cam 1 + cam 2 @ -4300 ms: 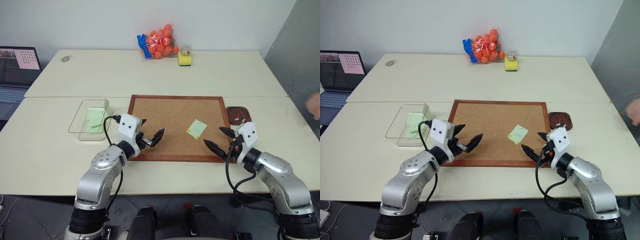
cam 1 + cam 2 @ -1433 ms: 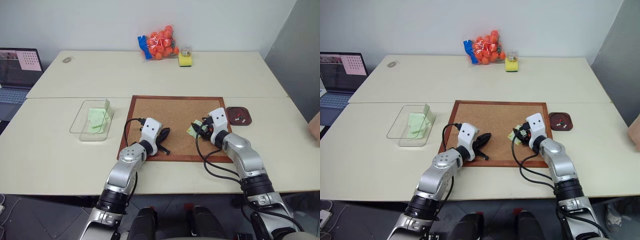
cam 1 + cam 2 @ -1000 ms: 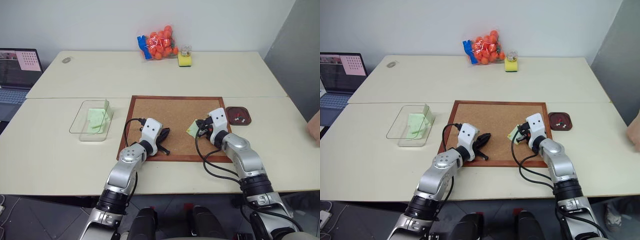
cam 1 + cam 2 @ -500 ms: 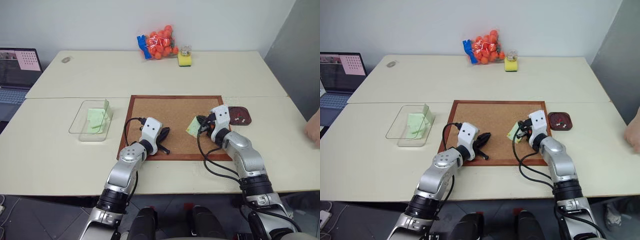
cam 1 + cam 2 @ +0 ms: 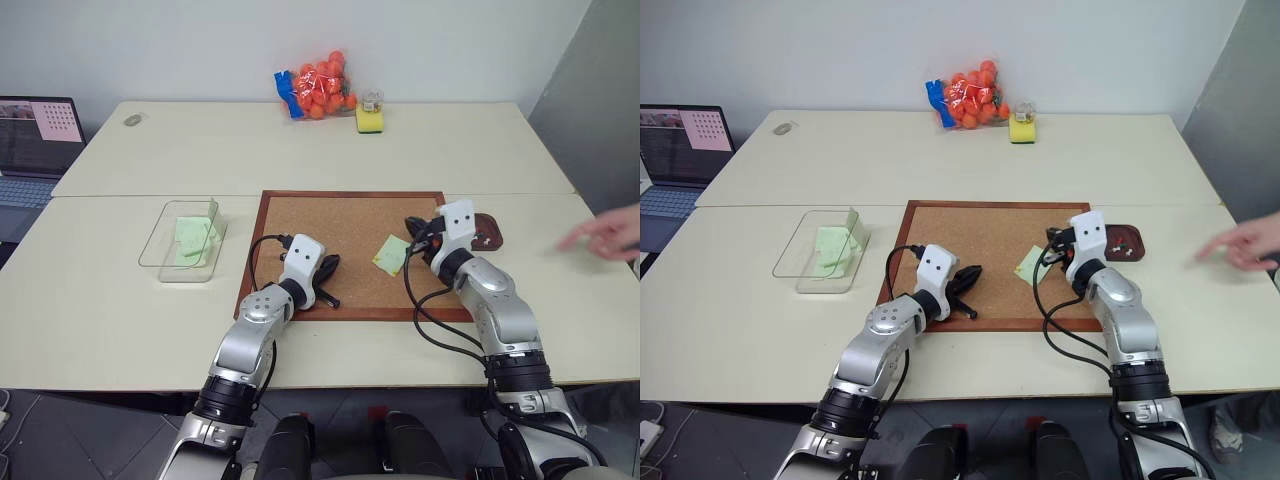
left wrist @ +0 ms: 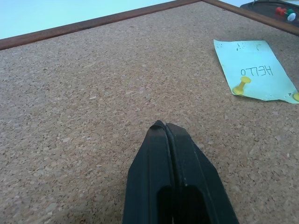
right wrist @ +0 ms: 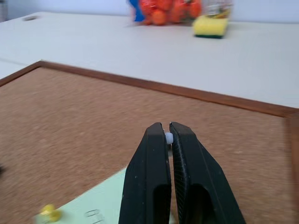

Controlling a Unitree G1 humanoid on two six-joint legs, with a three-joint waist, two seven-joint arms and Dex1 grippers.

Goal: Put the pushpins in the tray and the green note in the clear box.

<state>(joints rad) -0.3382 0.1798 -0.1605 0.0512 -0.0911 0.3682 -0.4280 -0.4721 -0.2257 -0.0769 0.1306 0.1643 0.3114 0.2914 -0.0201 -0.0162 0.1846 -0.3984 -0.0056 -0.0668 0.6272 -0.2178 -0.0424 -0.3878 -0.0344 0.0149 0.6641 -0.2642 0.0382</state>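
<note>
Left eye view: the corkboard (image 5: 350, 255) lies mid-table (image 5: 100, 300). The left hand (image 5: 322, 281) rests low over the board's near left part, fingers pressed together on nothing. The right hand (image 5: 418, 232) hangs above the board's right edge, between the green note (image 5: 392, 254) and the tray (image 5: 484, 228). The note lies on the board's right half. The tray sits on the table just beside the board's right frame, partly behind the right wrist. The clear box (image 5: 183, 240) stands on the table left of the board, with a paler mint note (image 5: 190, 240) inside. A person's hand (image 5: 605, 232) reaches in at the right edge. A bag of orange balls (image 5: 318, 83) and a yellow sponge (image 5: 370, 118) sit at the far side; a laptop (image 5: 35, 135) is at far left.

Left wrist view: the left hand's 2 fingers (image 6: 154, 182) are shut tight over bare cork. The note bears "HELLO" and a yellow pin (image 6: 241, 86) still stuck through it. Red and white pushpins (image 6: 286, 13) show in the tray at the far corner.

Right wrist view: the right hand pinches 1 white pushpin (image 7: 168, 137) between its fingertips, above the note's edge.
</note>
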